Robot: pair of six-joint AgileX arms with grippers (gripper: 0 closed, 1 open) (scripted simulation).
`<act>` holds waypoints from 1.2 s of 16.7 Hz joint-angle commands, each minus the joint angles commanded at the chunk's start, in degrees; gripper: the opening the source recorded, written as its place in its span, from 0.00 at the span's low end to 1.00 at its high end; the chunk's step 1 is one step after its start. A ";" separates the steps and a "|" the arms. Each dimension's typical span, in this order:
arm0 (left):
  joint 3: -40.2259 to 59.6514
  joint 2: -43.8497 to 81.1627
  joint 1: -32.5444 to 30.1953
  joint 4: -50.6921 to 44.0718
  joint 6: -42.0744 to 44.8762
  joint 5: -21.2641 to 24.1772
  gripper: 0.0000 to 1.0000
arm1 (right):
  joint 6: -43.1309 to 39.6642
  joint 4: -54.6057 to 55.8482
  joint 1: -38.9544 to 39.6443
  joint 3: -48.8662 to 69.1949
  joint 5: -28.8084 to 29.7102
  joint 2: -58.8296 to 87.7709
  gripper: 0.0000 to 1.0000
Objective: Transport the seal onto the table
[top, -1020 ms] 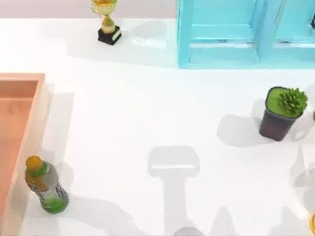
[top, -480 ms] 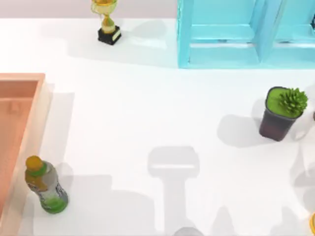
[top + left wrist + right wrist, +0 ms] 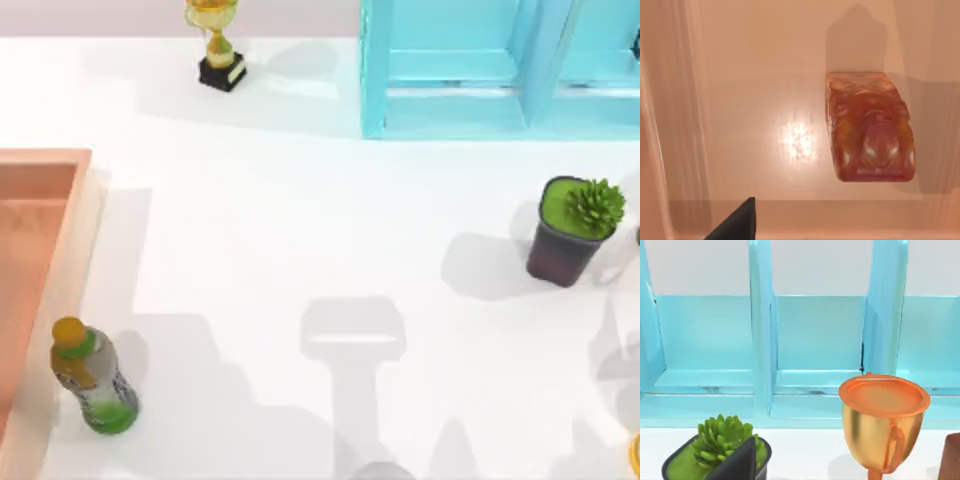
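- The seal (image 3: 870,130), a red-to-orange block, lies on the floor of the wooden tray (image 3: 40,230) at the worktop's (image 3: 300,220) left edge.
- The left gripper (image 3: 735,225) hangs above the tray near the seal, apart from it; whether its jaws are open, I cannot tell.
- The right gripper (image 3: 737,462) faces the blue cabinet (image 3: 815,340), with the potted succulent (image 3: 720,445) and a gold cup (image 3: 882,415) nearer; jaw state hidden.
- A green bottle (image 3: 92,375) stands just right of the tray.

seal (image 3: 870,135) in tray (image 3: 30,230), bottle (image 3: 92,378) beside tray, on table (image 3: 300,220)
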 joint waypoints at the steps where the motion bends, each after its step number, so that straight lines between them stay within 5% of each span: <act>1: 0.00 0.00 0.00 0.00 0.00 0.00 1.00 | 0.00 0.00 0.00 0.00 0.00 0.00 1.00; 6: -0.81 0.09 -0.22 0.99 -0.10 0.00 1.00 | 0.00 0.00 0.00 0.00 0.00 0.00 1.00; 20: -15.85 7.38 0.26 23.23 0.38 0.01 1.00 | 0.00 0.00 0.00 0.00 0.00 0.00 1.00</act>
